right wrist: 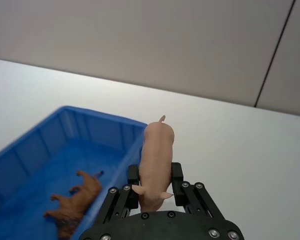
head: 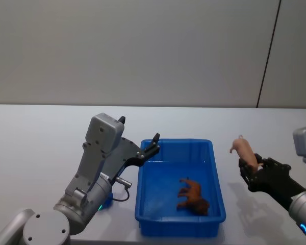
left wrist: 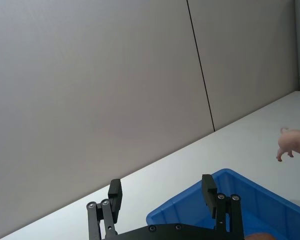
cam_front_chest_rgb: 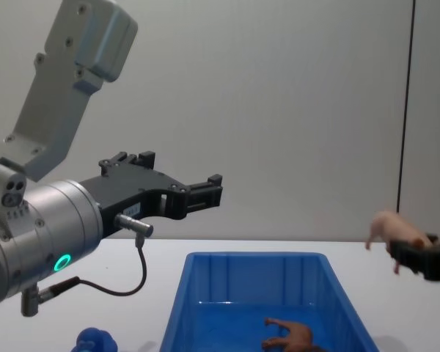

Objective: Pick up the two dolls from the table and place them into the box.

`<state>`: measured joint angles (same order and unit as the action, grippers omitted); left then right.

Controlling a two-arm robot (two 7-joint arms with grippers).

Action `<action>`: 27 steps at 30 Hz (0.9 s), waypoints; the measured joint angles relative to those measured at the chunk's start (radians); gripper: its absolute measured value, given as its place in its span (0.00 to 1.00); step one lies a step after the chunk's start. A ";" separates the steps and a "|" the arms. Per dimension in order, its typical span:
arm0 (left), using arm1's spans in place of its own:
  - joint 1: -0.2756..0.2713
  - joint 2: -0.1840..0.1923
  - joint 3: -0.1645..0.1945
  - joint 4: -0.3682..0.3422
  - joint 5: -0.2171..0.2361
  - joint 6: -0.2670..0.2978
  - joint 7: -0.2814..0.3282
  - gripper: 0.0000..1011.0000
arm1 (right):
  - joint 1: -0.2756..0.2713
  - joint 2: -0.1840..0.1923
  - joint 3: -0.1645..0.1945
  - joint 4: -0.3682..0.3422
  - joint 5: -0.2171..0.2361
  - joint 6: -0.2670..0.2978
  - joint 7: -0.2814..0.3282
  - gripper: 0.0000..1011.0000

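Right gripper (head: 249, 166): clamped on pink pig (head: 243, 149), right of box (head: 218, 178). Left gripper (head: 154, 145): wide open, empty, over box's left rim. Brown animal (head: 193, 196): inside box.

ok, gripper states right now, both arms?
Left gripper: open, holding nothing.
Right gripper: closed on the pink pig.
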<state>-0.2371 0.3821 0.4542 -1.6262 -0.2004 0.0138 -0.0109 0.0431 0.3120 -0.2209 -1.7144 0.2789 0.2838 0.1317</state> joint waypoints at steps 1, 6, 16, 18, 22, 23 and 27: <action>0.000 0.000 0.000 0.000 0.000 0.000 0.000 0.99 | 0.000 0.000 0.000 -0.007 0.001 0.001 0.005 0.36; 0.000 0.000 0.000 0.000 0.000 0.000 0.000 0.99 | 0.001 -0.009 -0.016 -0.049 0.000 0.021 0.039 0.36; 0.000 0.000 0.000 0.000 0.000 0.000 0.000 0.99 | 0.019 -0.060 -0.075 -0.066 -0.074 0.087 0.078 0.36; 0.000 0.000 0.000 0.000 0.000 0.000 0.000 0.99 | 0.021 -0.068 -0.084 -0.061 -0.088 0.095 0.080 0.38; 0.000 0.000 0.000 0.000 0.000 0.000 0.000 0.99 | 0.030 -0.091 -0.109 -0.045 -0.120 0.110 0.086 0.50; 0.000 0.000 0.000 0.000 0.000 0.000 0.000 0.99 | 0.031 -0.094 -0.112 -0.043 -0.126 0.112 0.087 0.53; 0.000 0.000 0.000 0.000 0.000 0.000 0.000 0.99 | 0.035 -0.107 -0.125 -0.033 -0.143 0.112 0.089 0.65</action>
<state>-0.2371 0.3821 0.4542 -1.6262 -0.2004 0.0138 -0.0109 0.0784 0.2046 -0.3457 -1.7472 0.1363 0.3959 0.2204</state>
